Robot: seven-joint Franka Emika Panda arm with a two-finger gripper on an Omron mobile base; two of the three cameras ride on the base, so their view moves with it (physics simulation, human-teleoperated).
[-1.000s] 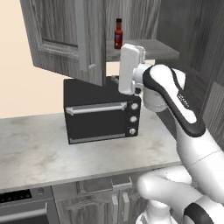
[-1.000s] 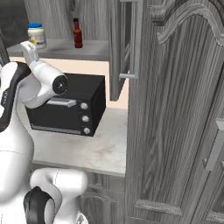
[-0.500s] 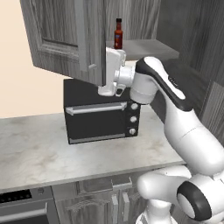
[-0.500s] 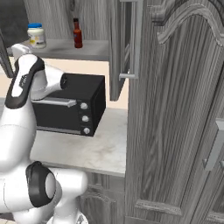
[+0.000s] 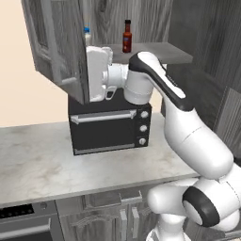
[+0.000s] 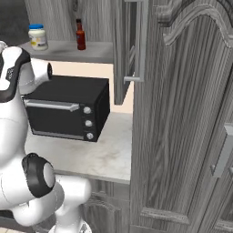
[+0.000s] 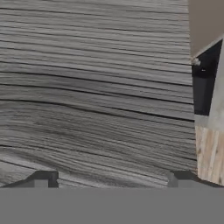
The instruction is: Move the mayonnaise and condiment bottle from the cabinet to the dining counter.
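The mayonnaise [image 6: 37, 37], a whitish jar with a light blue lid, stands on the cabinet's grey shelf [image 6: 68, 50]; in the left base view just its lid [image 5: 87, 34] peeks above my hand. The condiment bottle [image 6: 80, 34] [image 5: 127, 36], slim and dark red, stands on the same shelf to the jar's right. My gripper [image 7: 111, 178] is open, holds nothing, and faces the wood grain of the cabinet's open door [image 5: 61, 47] at close range. The hand's white body [image 5: 100, 73] sits below the shelf, beside that door. The dining counter is out of view.
A black oven [image 5: 110, 124] stands on the marble worktop [image 5: 42, 164] right under the shelf and my arm. Another open cabinet door [image 6: 132, 45] with a bar handle hangs right of the shelf. A tall dark grey cabinet front [image 6: 182, 118] fills the right side.
My hand has swung left, from in front of the shelf's edge to up against the open left door. The jaws stayed open; jar and bottle have not moved.
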